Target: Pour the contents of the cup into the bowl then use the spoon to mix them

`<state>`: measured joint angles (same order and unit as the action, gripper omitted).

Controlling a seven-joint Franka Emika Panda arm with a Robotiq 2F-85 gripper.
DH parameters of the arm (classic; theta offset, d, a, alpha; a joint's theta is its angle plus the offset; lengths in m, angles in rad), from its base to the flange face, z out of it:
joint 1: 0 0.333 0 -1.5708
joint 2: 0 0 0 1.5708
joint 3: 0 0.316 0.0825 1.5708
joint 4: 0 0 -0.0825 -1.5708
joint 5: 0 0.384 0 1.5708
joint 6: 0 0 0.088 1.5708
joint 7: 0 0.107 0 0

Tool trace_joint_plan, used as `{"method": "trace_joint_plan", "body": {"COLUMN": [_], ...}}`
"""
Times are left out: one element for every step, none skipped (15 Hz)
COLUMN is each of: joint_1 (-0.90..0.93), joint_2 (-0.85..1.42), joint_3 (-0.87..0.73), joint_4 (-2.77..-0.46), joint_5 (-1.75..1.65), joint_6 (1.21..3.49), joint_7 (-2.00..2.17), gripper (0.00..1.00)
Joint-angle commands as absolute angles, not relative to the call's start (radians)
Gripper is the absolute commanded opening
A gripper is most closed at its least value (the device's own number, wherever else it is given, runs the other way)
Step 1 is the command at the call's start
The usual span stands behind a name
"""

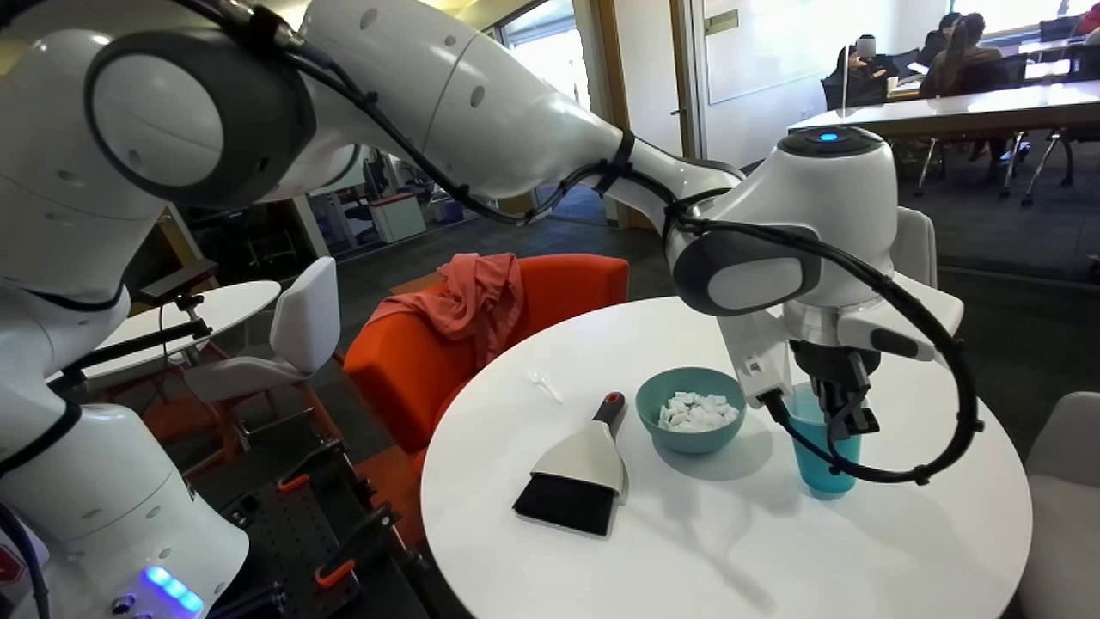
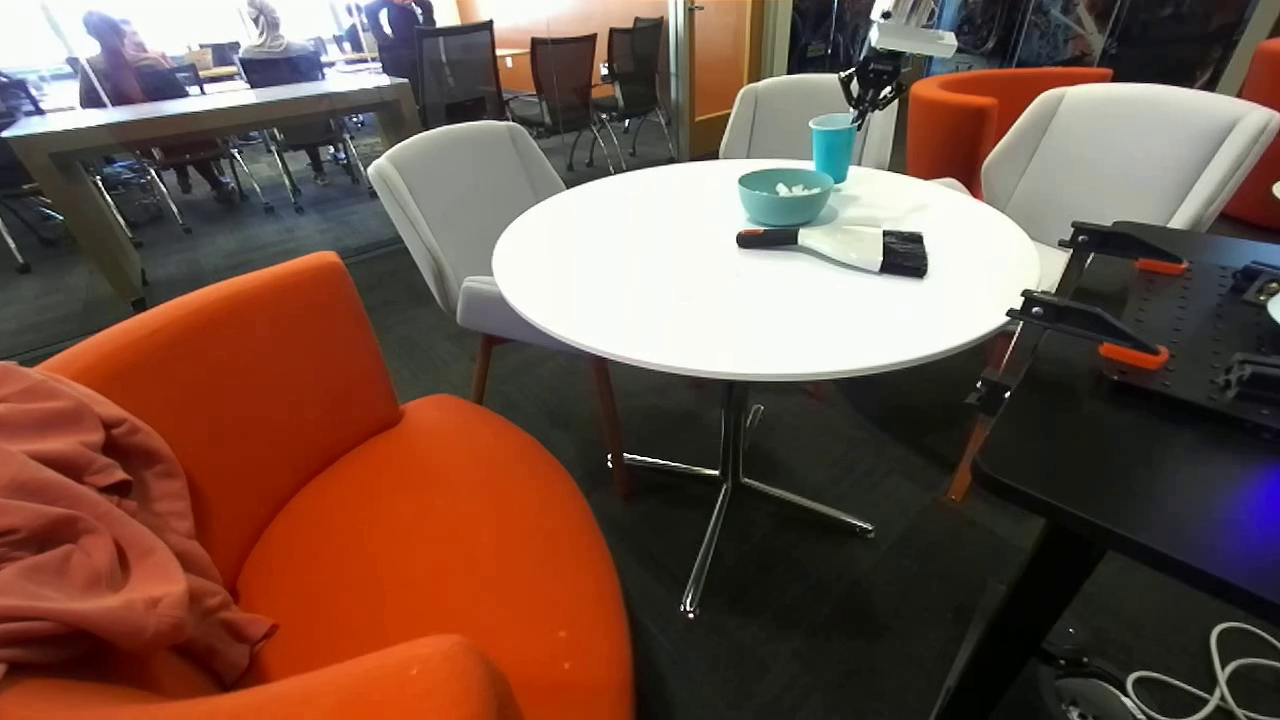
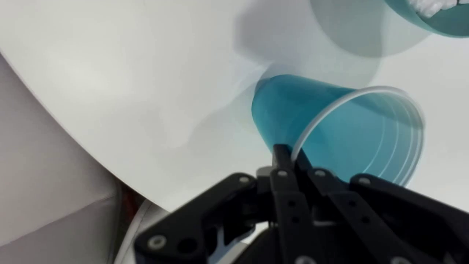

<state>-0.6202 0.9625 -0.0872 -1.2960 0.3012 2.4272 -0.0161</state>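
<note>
Gripper (image 3: 292,157) clamped over the rim of the blue cup (image 3: 337,126), one finger inside the wall, one outside. Cup roughly upright over the white table (image 1: 902,559), beside the bowl (image 1: 700,442) and apart from it; whether its base bears on the tabletop, cannot tell. The visible part of its inside shows no pieces; white bits (image 1: 696,413) lie heaped in the bowl. Reading: pour looks done, setting the cup down is probably the step in hand, mixing not yet begun.

To do it well: bring the base flat to the table before loosening, since a light tapered cup likely tips at a nudge. Part the fingers just enough to free the wall, then lift straight up so the inner one doesn't hook the rim. Spoon (image 1: 541,380) next, I judge: it lies flat, thin and pale on white, across the handle of a brush (image 1: 583,460) from the bowl, so easy to miss.

Surface: smooth, round, soft shadows and some glare in the wrist view. Orange chair (image 2: 430,530) near it, salmon cloth (image 2: 110,560) draped over; pale chairs (image 2: 480,200) around; dark bench (image 2: 1150,470) with clamps (image 2: 1075,318) close by. People (image 1: 962,64) sit at a long table (image 1: 954,107) in the background.
</note>
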Motion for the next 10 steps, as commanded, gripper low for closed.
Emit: {"method": "trace_joint_plan", "body": {"joint_1": [-0.634, -0.639, -0.644, -0.648, -0.652, -0.656, -0.660, -0.663, -0.667, -0.670], "joint_2": [1.011, 1.018, 1.026, 1.036, 1.042, 1.049, 1.058, 1.057, 1.064, 1.067], "joint_3": [-0.084, -0.082, -0.082, -0.084, -0.084, -0.086, -0.085, -0.084, -0.082, -0.081], "joint_4": [-1.216, -1.204, -1.195, -1.183, -1.175, -1.168, -1.158, -1.162, -1.152, -1.148], "joint_5": [0.319, 0.322, 0.323, 0.324, 0.325, 0.327, 0.330, 0.332, 0.332, 0.331], "joint_6": [2.414, 2.410, 2.410, 2.412, 2.413, 2.419, 2.423, 2.431, 2.429, 2.429], "joint_7": [0.004, 0.009, 0.013, 0.019, 0.025, 0.037, 0.053, 0.064, 0.073, 0.081], "gripper": [0.01, 0.01, 0.01, 0.01, 0.01, 0.01, 0.01, 0.01, 0.01, 0.01]}}
